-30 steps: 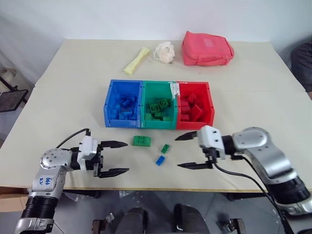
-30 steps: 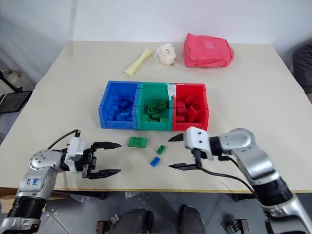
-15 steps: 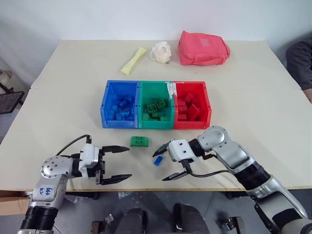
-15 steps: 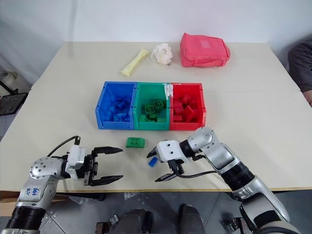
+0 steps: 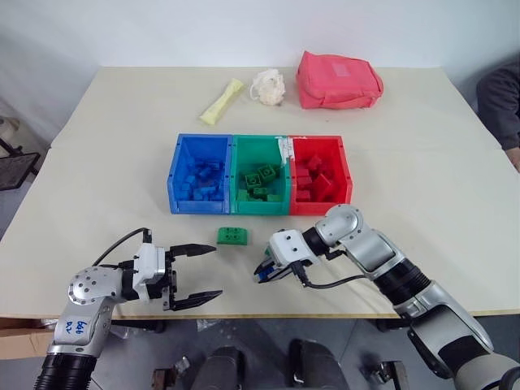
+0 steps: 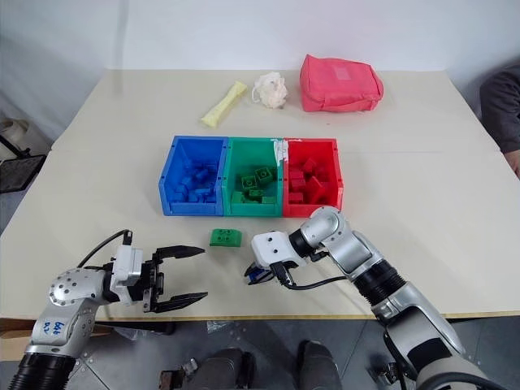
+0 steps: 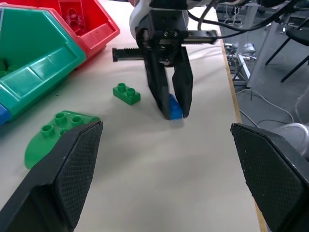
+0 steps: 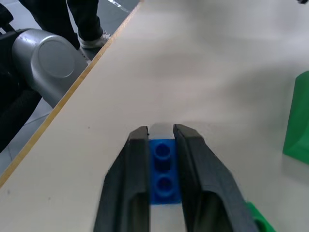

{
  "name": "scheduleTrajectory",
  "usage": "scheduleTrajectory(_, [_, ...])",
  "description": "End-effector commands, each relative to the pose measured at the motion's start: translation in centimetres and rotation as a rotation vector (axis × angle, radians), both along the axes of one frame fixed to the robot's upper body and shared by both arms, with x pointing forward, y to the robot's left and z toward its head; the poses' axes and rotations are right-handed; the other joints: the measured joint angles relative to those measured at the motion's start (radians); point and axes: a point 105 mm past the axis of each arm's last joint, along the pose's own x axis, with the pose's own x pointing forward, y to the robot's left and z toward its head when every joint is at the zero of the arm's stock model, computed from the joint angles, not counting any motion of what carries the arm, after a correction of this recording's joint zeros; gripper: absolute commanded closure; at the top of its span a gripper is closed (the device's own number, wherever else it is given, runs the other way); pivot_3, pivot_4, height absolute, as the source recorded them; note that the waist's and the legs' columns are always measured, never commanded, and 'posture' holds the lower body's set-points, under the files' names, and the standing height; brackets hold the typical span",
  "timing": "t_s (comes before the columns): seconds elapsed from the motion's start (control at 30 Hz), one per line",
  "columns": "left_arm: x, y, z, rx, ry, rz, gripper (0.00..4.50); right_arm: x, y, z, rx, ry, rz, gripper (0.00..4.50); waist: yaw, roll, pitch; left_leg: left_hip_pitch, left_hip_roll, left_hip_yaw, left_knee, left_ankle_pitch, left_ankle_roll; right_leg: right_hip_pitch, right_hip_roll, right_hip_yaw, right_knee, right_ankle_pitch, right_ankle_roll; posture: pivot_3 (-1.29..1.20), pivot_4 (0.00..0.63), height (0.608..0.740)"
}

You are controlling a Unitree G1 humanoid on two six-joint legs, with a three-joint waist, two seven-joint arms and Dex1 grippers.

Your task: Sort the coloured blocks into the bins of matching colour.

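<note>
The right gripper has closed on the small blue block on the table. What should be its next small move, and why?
Probably a short lift straight up. The right gripper is shut on the blue block, which seems to rest on the table, so it should clear the surface and the tiny green block close beside it before it travels toward the blue bin.

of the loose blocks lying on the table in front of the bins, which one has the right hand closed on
The tiny blue block, clamped between the right hand's fingers. The larger green block and the tiny green one lie free on the table.
</note>
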Motion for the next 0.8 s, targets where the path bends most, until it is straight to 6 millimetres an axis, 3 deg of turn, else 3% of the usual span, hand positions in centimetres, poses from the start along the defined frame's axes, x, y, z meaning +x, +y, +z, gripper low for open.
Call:
scheduleTrajectory(0.03, [0.0,-0.1,0.9,-0.022,-0.034,-0.004,0.00,0.2,0.1,0.9,0.035,-0.004,-0.012,4.15,0.000,0.000,0.000,0.000,0.000,0.000,0.000,0.000,0.000,0.000,0.000,0.000,0.000,0.000,0.000,0.00,0.150,0.740])
scheduleTrajectory(0.27, [0.6,0.0,1.6,-0.053,-0.043,0.034,0.00,0.3,0.6,3.4,0.151,0.011,-0.060,4.15,0.001,0.000,0.000,0.000,0.000,0.000,0.000,0.000,0.000,0.000,-0.001,0.000,0.000,0.000,0.000,0.00,0.150,0.740])
scheduleTrajectory(0.47, [1.9,0.8,3.4,-0.115,-0.088,0.143,0.00,1.1,1.7,6.6,0.286,-0.006,-0.123,4.15,0.000,0.000,0.000,0.000,0.000,0.000,0.000,0.000,0.000,0.000,-0.001,0.000,0.000,0.000,0.000,0.00,0.150,0.740])
scheduleTrajectory(0.8, [3.2,2.6,5.9,-0.188,-0.156,0.358,0.00,4.9,6.2,13.0,0.577,0.007,-0.291,4.15,-0.012,0.000,0.000,0.000,0.000,0.000,0.000,0.000,-0.001,-0.003,0.000,0.001,0.004,0.000,0.000,0.00,0.150,0.740])
